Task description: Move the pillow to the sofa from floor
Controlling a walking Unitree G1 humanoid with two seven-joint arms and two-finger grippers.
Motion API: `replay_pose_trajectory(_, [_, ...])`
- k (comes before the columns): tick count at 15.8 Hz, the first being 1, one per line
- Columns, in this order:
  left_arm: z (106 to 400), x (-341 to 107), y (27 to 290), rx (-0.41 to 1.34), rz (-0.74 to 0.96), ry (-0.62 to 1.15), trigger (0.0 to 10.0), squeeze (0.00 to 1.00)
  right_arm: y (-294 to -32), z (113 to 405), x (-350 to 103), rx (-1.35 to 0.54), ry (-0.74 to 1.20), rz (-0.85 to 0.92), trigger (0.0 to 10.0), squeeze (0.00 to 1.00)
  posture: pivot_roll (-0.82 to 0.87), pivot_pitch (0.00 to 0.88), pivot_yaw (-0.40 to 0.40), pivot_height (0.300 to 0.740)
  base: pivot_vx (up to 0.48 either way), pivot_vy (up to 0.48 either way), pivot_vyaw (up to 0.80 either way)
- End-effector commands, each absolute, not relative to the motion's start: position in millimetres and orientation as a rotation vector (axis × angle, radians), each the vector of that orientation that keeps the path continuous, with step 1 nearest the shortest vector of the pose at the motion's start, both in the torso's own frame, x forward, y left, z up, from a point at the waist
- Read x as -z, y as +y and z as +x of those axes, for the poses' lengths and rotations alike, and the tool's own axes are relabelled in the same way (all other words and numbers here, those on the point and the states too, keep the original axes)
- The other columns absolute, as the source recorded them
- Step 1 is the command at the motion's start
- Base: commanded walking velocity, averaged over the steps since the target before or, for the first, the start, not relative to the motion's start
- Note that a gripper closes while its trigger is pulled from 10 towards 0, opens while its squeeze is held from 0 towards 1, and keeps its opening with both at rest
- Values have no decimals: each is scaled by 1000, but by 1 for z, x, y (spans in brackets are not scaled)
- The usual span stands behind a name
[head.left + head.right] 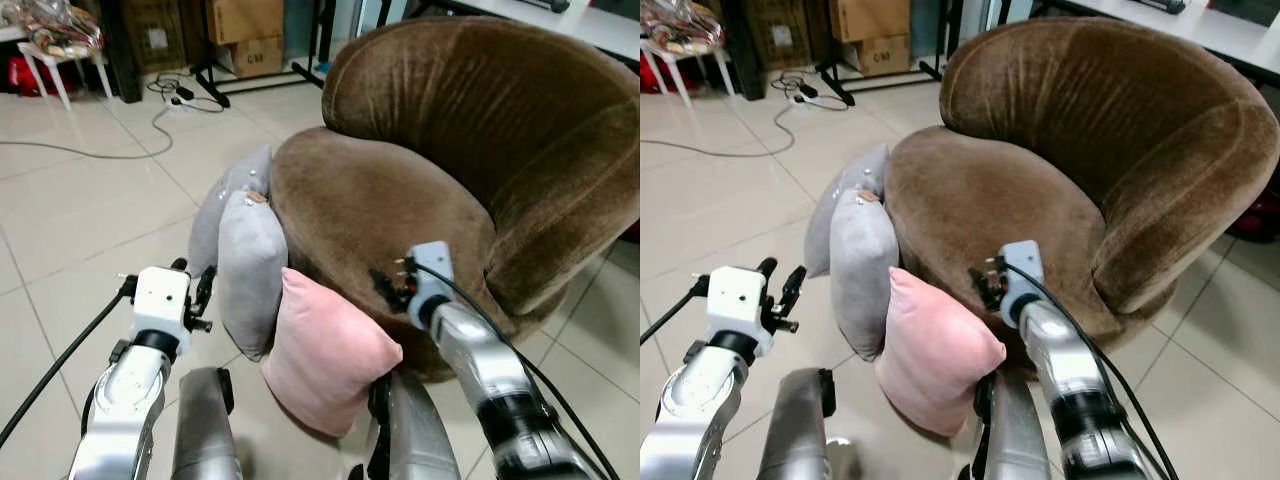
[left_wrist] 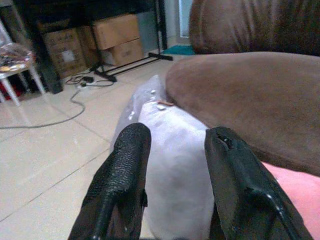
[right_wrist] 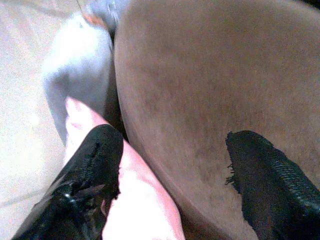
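Closest to me, my left gripper (image 2: 170,175) hangs above the floor (image 1: 90,230) with its two black fingers (image 2: 120,175) spread apart and nothing between them, pointed at a grey pillow (image 1: 250,265). My right gripper (image 3: 170,185) sits over the front edge of the sofa (image 1: 400,190), fingers wide apart, one above the pink pillow (image 1: 325,360) and the other above the brown seat, gripping nothing. The pink pillow stands on the floor, leaning against the sofa's front. Just beside it the grey pillow stands upright against the sofa too, with a second grey pillow (image 1: 215,215) behind it. Farther off I see a cable (image 1: 100,152) trailing across the tiles, a white chair (image 1: 55,55) and cardboard boxes (image 1: 250,35) at the back
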State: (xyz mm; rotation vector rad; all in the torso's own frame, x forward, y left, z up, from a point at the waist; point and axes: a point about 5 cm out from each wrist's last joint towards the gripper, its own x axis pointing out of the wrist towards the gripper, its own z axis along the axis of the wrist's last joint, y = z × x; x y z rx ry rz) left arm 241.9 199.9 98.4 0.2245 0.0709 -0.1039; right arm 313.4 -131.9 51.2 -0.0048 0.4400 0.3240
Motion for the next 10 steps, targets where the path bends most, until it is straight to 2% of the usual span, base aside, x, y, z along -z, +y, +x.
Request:
replay_pose_trajectory(1, [240, -96, 193, 148, 223, 83, 10000, 0, -136, 313, -39, -318, 525, -30, 10000, 1000, 97, 0, -132, 511, 0, 0, 0])
replay_pose_trajectory(6, [218, -89, 184, 259, 171, 149, 10000, 0, -131, 310, -16, -332, 660, -28, 10000, 1000, 99, 0, -100, 511, 0, 0, 0])
replay_pose_trajectory(7, [207, -86, 187, 296, 162, 188, 10000, 0, -129, 308, -11, -330, 691, -31, 10000, 1000, 77, 1, -73, 511, 0, 0, 0])
replay_pose_trajectory(10, [193, -81, 201, 311, 186, 246, 10000, 0, -118, 307, -6, -356, 736, 9, 10000, 1000, 66, 45, -71, 511, 0, 0, 0])
